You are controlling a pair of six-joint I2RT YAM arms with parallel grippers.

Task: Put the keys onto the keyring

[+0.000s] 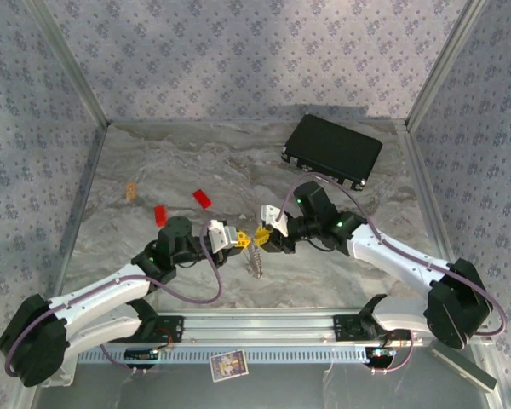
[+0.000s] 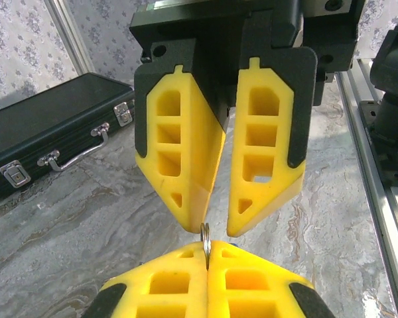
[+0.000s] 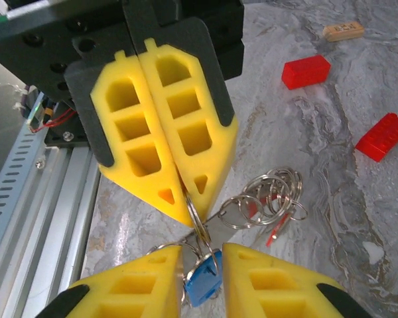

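Grey marbled counter (image 1: 196,162), patterned wallpaper around it, both arms meeting mid-counter. On the left, left hand (image 2: 207,250) is clenched on a thin wire loop of the keyring (image 3: 268,199). The rest of the ring bunch hangs off that loop between the two hands; can't tell if it touches the counter. Tip to tip with it, right hand (image 3: 202,250) has its fingers apart with nothing in the gap. The blue key hangs below the left fingertips.

Progress, my read: mid-threading on the blue key. A small loop at its head overlaps the wire the left hand holds, but whether it's actually through isn't resolvable. The red key (image 3: 276,232) sits in among the ring bunch and looks attached already, not certain. So maybe one done, one in progress.

View differences:
- Right wrist: gives both keys and the ring bunch, plus red bricks (image 3: 305,71) and a tan block (image 3: 343,30) further out.
- Left wrist: gives the wire edge-on at its own fingertips, the gap between the right hand's fingers, and the black case (image 2: 53,126), which sits back right on the counter.
- Top view: shows the bunch as a short dangling chain, keys too small to pick out.
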